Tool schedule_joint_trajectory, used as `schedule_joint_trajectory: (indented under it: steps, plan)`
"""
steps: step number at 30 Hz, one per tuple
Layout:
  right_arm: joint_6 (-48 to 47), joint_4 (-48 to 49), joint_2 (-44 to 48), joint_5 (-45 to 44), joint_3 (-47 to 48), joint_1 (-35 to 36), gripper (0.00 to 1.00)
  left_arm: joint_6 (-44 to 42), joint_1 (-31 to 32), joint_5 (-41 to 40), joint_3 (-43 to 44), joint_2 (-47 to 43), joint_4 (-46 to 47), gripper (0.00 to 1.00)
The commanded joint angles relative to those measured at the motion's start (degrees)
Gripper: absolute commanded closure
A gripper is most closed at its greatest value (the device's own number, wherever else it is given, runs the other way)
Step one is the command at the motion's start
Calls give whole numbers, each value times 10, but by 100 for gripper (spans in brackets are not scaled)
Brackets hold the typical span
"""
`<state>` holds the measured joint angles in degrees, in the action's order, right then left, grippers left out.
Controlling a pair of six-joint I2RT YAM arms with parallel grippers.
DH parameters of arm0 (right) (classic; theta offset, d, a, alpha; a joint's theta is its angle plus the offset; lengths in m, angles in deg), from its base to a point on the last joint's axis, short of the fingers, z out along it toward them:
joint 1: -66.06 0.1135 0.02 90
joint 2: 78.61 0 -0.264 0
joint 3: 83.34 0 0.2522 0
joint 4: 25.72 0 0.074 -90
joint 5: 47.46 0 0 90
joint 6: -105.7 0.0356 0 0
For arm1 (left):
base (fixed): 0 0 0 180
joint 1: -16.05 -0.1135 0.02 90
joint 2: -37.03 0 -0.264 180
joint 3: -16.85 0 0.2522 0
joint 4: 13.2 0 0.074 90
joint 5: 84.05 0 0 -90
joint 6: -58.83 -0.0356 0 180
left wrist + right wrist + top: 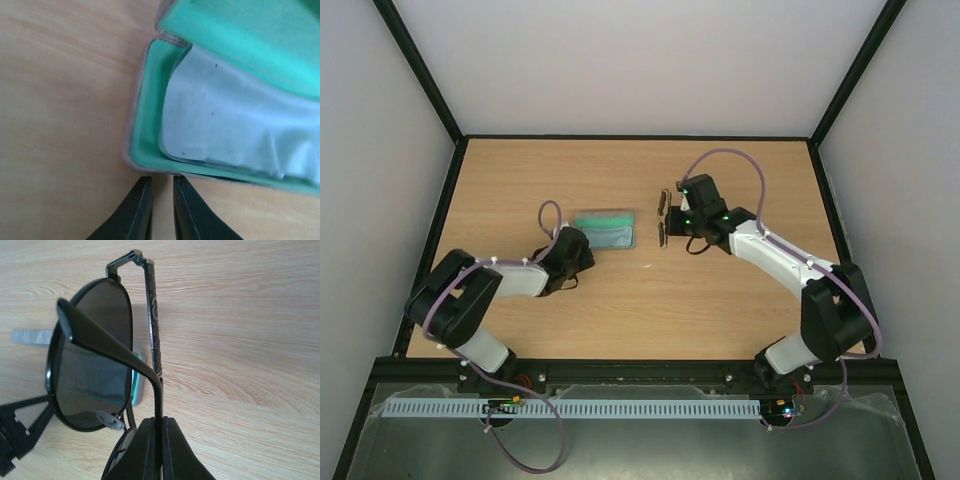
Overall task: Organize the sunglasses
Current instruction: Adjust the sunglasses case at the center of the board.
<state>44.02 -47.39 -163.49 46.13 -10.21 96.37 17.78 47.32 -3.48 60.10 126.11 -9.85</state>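
Right gripper (161, 422): jaws pressed together on one slim temple arm of the sunglasses (90, 375), which it holds up off the wooden table (650, 300). The other temple arm juts out past the lens. Lenses dark and round, thin dark wire frame, clear nose pad showing at the lower rim of the near lens.

From the top camera, the sunglasses sit at the right gripper's tip, right of the case (145, 140) and apart from it, near mid-table.

Case lies open, grey shell with green lining, lid (240, 35) tipped back. A light blue cloth (225, 115) lies inside it, rumpled along one edge, covering most of the tray.

Left gripper (162, 180): fingers drawn nearly together with only a thin slit between, bare table showing through it, nothing pinched. Tips just at the case's near rim; contact cannot be told.
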Motion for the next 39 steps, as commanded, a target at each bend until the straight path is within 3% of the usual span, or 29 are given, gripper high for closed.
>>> schedule_joint_trajectory:
  steps: [1,11,15,32,39]
  plan:
    - [-44,-42,-29,-70,44,28,98,-15,-24,-1,41,62,7,85]
    - [-95,-48,-69,-192,102,91,99,-46,-56,25,177,164,-7,86]
    - [-90,-52,-82,-185,128,102,99,-57,-66,52,215,193,-9,86]
    - [-25,-177,-217,-189,353,124,99,-51,-20,140,221,237,63,87]
    - [-27,-258,-276,-241,436,133,99,-43,-16,160,198,228,100,87]
